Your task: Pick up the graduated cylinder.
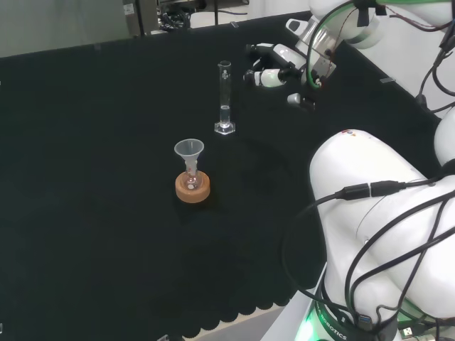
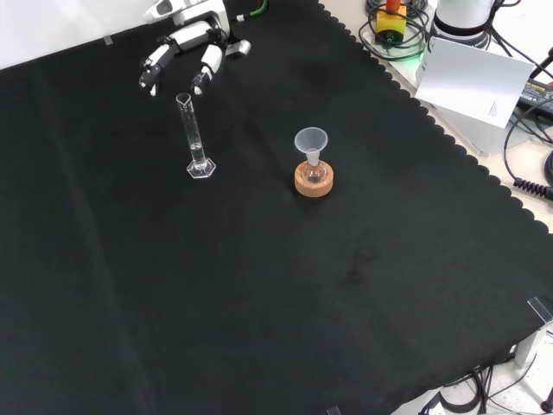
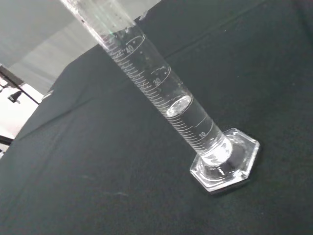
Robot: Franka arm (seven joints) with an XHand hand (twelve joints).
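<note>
A tall clear graduated cylinder stands upright on its hexagonal foot on the black cloth, with a little clear liquid in its lower part. In the front view the cylinder stands just below the hand. The hand hovers a short way to the right of the cylinder's top in the head view, apart from it, its fingers relaxed and slightly bent and holding nothing. Close up, the wrist view gives the cylinder with its printed scale and foot.
A small round flask with a clear funnel in its neck sits on a cork ring nearer the arm's base than the cylinder. In the front view the cork ring lies to the cylinder's right. The arm's white links stand at the head view's right.
</note>
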